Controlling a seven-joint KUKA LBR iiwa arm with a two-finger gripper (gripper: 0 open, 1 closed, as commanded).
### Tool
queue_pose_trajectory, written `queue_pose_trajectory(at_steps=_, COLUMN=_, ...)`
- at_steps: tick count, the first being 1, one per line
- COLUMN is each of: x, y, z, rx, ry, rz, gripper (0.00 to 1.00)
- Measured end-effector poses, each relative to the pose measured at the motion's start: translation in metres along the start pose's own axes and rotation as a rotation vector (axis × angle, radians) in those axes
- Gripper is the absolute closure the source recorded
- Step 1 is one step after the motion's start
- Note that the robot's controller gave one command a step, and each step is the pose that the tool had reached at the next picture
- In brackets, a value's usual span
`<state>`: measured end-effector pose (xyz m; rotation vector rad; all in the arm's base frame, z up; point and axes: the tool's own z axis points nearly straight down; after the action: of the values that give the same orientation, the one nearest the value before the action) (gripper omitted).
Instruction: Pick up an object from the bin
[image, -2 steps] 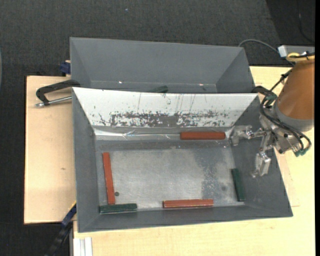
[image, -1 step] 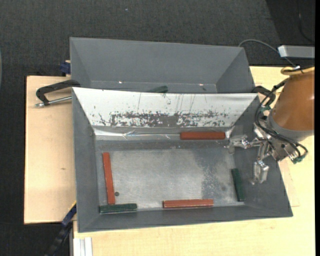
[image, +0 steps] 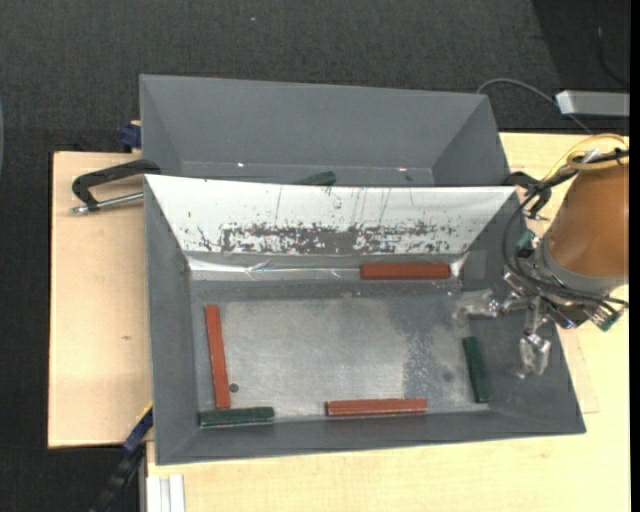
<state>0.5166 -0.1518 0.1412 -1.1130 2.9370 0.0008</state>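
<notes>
The grey metal bin (image: 165, 330) has a deep box shape, with smooth flat walls sloping down to a rectangular floor. The floor is dull and scuffed. The back wall catches the light and carries a ragged band of dark scratches across its width.

On the right, the arm's orange cover (image: 590, 230) is a smooth, rounded cone with cables at its base. Below it the end effector (image: 505, 335) hangs over the bin's right sloping wall. Its two bright metal fingers (image: 532, 355) stand apart, and only bare grey wall shows between them.

Five slim, straight bars with square ends lie on the floor, each against a wall.
- A matte red-brown bar (image: 215, 356) runs lengthwise along the left wall.
- A second red-brown bar (image: 376, 407) lies flat along the front wall, about midway.
- A third red-brown bar (image: 405, 270) sits at the foot of the back wall, towards the right.
- A dark green bar (image: 474, 368) lies along the foot of the right wall, just beside the end effector's lower-left side and apart from its fingers. It is the nearest thing to the end effector.
- A shorter dark green bar (image: 235, 416) lies in the front left corner, just below the lower end of the left red-brown bar.

A tiny dark speck (image: 233, 389) rests on the floor near that corner; its kind cannot be told.
</notes>
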Motion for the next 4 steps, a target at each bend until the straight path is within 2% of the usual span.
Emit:
queue_pose_trajectory(at_steps=1, x=0.0023, y=0.0115, z=0.0635, rx=-0.002, ry=-0.005, rz=-0.254, gripper=0.00)
queue_pose_trajectory(at_steps=2, x=0.0060, y=0.0208, z=0.0701, rx=0.002, ry=-0.007, rz=-0.689, gripper=1.00)
queue_pose_trajectory(at_steps=4, x=0.0066, y=0.0213, z=0.0663, rx=-0.002, ry=-0.005, rz=-0.687, gripper=1.00)
